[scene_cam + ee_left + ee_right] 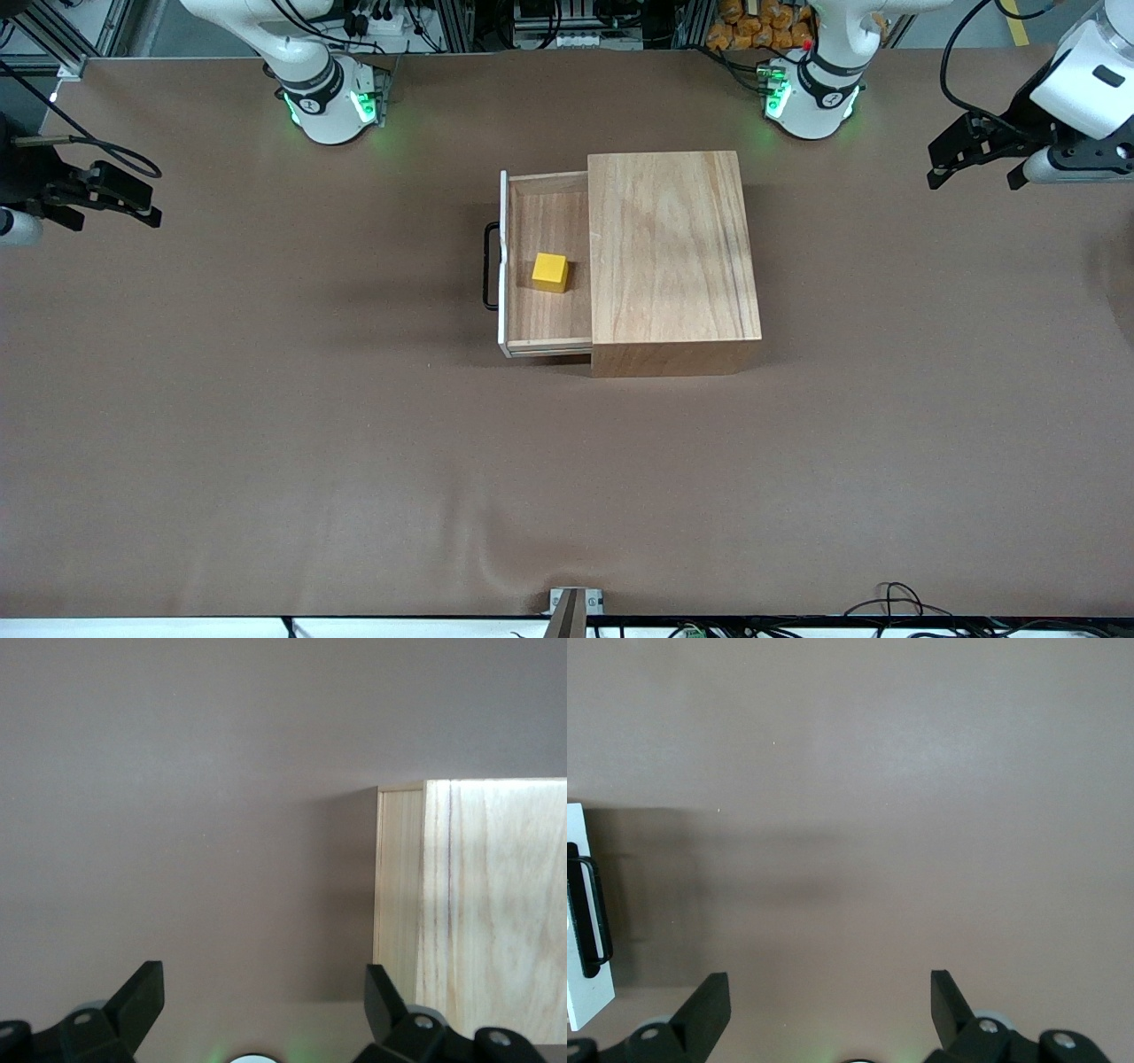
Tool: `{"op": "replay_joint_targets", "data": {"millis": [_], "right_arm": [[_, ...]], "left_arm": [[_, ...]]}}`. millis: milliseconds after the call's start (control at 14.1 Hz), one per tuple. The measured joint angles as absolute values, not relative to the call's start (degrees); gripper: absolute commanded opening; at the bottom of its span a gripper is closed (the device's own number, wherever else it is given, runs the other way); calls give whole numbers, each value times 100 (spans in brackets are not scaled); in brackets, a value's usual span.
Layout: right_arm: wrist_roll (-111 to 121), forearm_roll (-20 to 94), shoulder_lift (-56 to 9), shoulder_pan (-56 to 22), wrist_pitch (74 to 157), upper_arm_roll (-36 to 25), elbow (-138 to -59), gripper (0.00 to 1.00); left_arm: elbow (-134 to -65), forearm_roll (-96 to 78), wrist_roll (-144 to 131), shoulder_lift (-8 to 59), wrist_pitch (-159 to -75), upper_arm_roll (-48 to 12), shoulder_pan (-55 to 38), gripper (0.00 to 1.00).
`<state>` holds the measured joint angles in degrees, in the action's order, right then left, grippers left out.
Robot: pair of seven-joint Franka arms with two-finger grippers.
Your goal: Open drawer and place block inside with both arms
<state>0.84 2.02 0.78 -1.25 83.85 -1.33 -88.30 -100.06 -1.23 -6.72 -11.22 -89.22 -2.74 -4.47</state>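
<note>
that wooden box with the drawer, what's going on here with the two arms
Nothing is being handled right now. The drawer is pulled out of the wooden box, and the yellow block sits inside it. Both arms wait off to the sides: the left gripper is open over bare table at the left arm's end, and the right gripper is open over bare table at the right arm's end, holding nothing.

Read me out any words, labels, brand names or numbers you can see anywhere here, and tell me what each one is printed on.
None can be read.
Wooden box, drawer, yellow block: no print on them.
Arm bases: each has a small round dark mark, too small to read.
Brown table cover: plain.
</note>
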Motion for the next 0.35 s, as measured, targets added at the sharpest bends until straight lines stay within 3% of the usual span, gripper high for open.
{"op": "replay_joint_targets", "data": {"millis": [354], "right_arm": [[84, 192, 78, -113, 8396, -154, -8830, 100]], "left_arm": [[-9800, -123, -672, -1183, -8789, -324, -440, 100]]}}
